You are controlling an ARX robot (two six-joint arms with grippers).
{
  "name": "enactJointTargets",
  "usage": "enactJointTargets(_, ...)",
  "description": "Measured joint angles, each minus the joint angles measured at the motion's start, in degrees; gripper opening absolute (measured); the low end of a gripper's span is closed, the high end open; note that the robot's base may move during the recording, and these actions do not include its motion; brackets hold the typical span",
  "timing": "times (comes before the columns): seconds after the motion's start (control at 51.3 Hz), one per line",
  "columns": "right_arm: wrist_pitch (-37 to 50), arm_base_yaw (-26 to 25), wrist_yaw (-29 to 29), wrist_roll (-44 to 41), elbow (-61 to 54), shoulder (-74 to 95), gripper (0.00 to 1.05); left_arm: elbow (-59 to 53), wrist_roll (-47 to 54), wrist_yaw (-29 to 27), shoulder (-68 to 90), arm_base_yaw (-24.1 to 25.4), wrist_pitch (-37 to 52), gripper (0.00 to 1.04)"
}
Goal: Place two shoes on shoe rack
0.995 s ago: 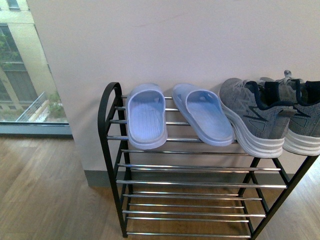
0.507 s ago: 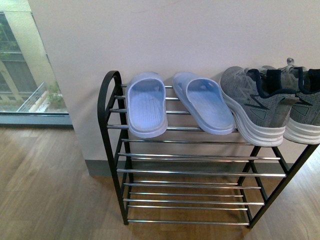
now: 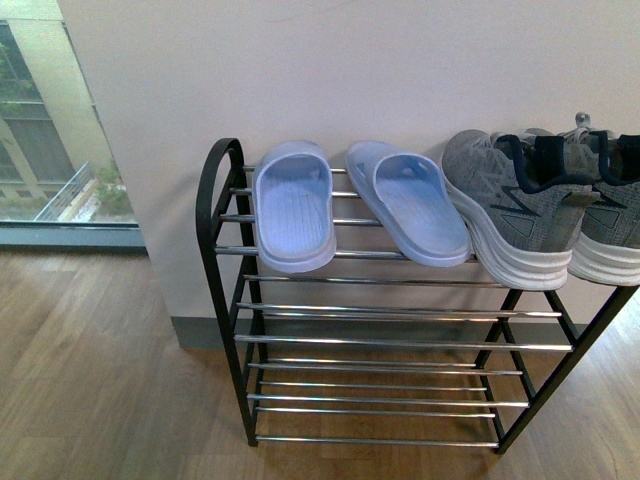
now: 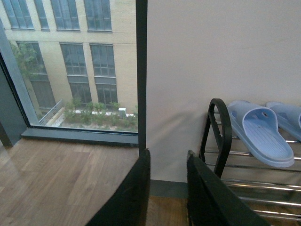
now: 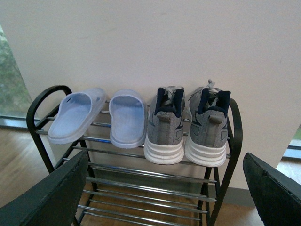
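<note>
On the top tier of the shoe rack (image 3: 222, 250) I see both grey sneakers parked side by side at its right end, heels toward me, toes to the wall. From my right wrist camera the pair reads clearly: the left sneaker (image 5: 164, 125) and the right sneaker (image 5: 207, 125) stand upright on their thick white soles, just beside each other, the right one close to the rack's arched black end. In the front view the left sneaker (image 3: 515, 215) shows in full while the right sneaker (image 3: 612, 215) is cut by the frame edge.

To the left of the sneakers on the same tier lie two pale blue slippers (image 3: 293, 215), soles down; the nearer slipper (image 3: 410, 215) angles slightly and comes just beside the left sneaker's sole. The three lower tiers of chrome bars carry nothing I can make out.

My right hand (image 5: 164, 188) is spread wide, its two dark fingers at the far edges of its camera's picture, well apart from the rack and holding nothing. My left hand (image 4: 167, 188) is set narrow, with only a slim gap between its fingers, also holding nothing, near the rack's left arch (image 4: 221, 132) over the wooden floor (image 3: 90, 380).
</note>
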Motion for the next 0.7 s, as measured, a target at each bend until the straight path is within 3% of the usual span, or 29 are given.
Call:
enactJointTargets(0.137,0.0,0.0,0.0,0.0,0.0,0.0,0.95,0.0,0.0,0.0,0.0,0.0,0.0,0.57)
enactJointTargets(0.234,0.0,0.0,0.0,0.0,0.0,0.0,0.95,0.0,0.0,0.0,0.0,0.0,0.0,0.8)
enactJointTargets(0.351,0.0,0.0,0.0,0.0,0.0,0.0,0.95,0.0,0.0,0.0,0.0,0.0,0.0,0.97)
enactJointTargets(0.702,0.0,0.0,0.0,0.0,0.0,0.0,0.95,0.0,0.0,0.0,0.0,0.0,0.0,0.95)
